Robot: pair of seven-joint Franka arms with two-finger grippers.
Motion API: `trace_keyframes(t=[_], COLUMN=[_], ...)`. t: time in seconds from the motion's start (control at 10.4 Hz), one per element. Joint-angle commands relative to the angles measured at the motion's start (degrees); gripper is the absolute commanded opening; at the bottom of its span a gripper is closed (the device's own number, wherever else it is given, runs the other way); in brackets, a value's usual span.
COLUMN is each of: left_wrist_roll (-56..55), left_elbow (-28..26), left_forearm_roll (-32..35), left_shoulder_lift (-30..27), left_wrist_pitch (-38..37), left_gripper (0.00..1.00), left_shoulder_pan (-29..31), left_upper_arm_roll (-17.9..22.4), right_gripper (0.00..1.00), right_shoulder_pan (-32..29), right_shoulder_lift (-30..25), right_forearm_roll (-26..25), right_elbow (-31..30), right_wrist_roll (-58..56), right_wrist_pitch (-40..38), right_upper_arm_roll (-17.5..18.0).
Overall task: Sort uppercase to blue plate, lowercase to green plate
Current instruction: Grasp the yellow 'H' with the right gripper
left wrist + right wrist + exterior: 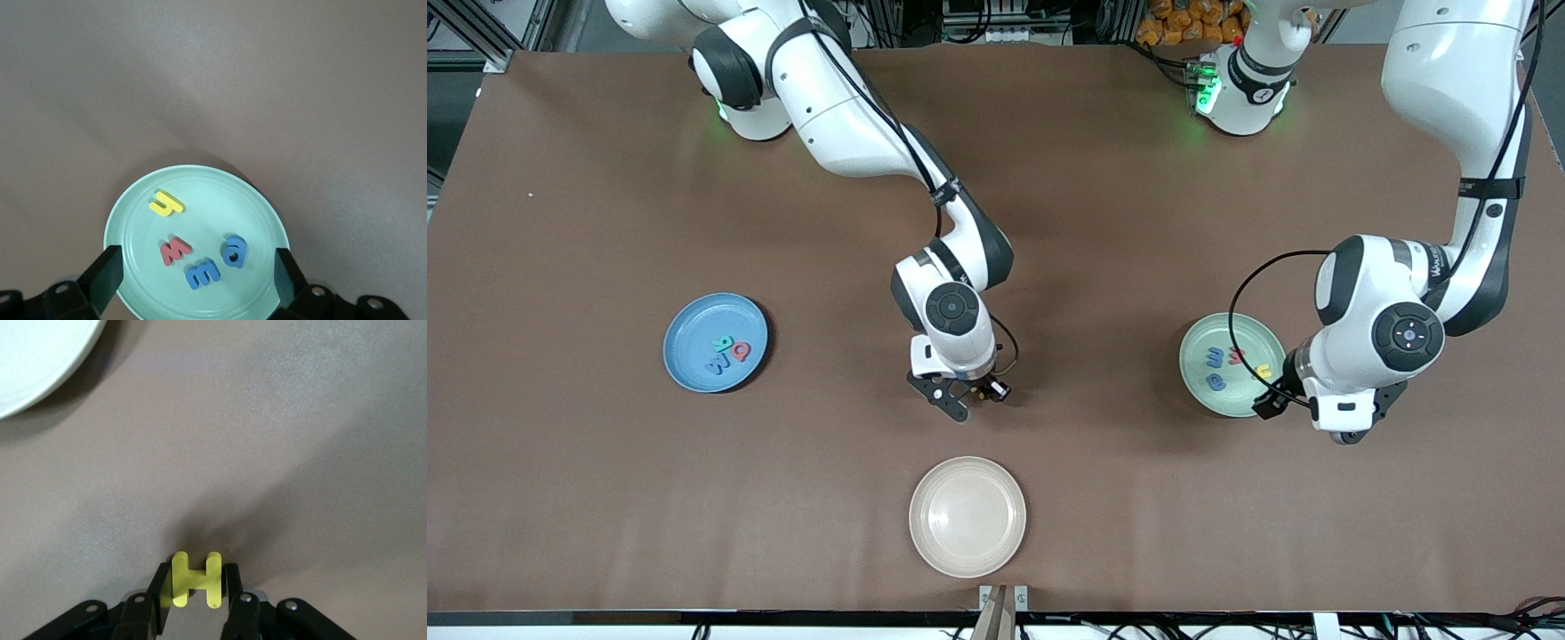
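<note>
Yellow H (196, 579) pinched in right tool (960, 396) over mid tabletop (1103, 222); next: carry to blue plate (685, 364). Left tool (197, 277) wide, waiting over green plate (200, 177).

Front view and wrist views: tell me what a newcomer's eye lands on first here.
First the right gripper, shut on the yellow H above bare table in the middle, the beige plate nearer the front camera. Next the green plate at the left arm's end, holding four lowercase letters, with the open left gripper waiting over it. Last the blue plate at the right arm's end, holding three capitals.
</note>
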Motion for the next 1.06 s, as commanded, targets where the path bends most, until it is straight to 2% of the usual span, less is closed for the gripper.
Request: trace_keyframes(t=[0.0, 0.38, 0.67, 0.96], left_wrist_roll=[0.1, 0.1, 0.2, 0.2], left_elbow=[-0.5, -0.5, -0.5, -0.5], left_forearm_roll=[1.3, 1.3, 1.3, 1.5], left_shoulder_lift=[-1.2, -1.7, -1.9, -1.8], left_wrist_pitch=[-1.1, -1.1, -1.1, -1.1], left_gripper=[1.0, 1.0, 1.0, 1.0], left_shoulder_pan=[0.1, 0.1, 0.1, 0.2], left_upper_arm_roll=[-0.3, -0.3, -0.3, -0.3], right_gripper=[0.28, 0.14, 0.12, 0.04], right_shoulder_pan=[0.3, 0.2, -0.4, -0.8], right_shoulder_lift=[3.1, 3.0, 1.3, -1.4], right_forearm_roll=[-1.2, -1.2, -1.2, -1.1], right_elbow=[2.1, 2.1, 2.2, 2.2], right_wrist_roll=[1.5, 0.8, -1.9, -7.6], right_wrist_pitch=[2.3, 1.8, -3.5, -9.9], right_upper_arm_roll=[-0.3, -0.3, -0.5, -0.4])
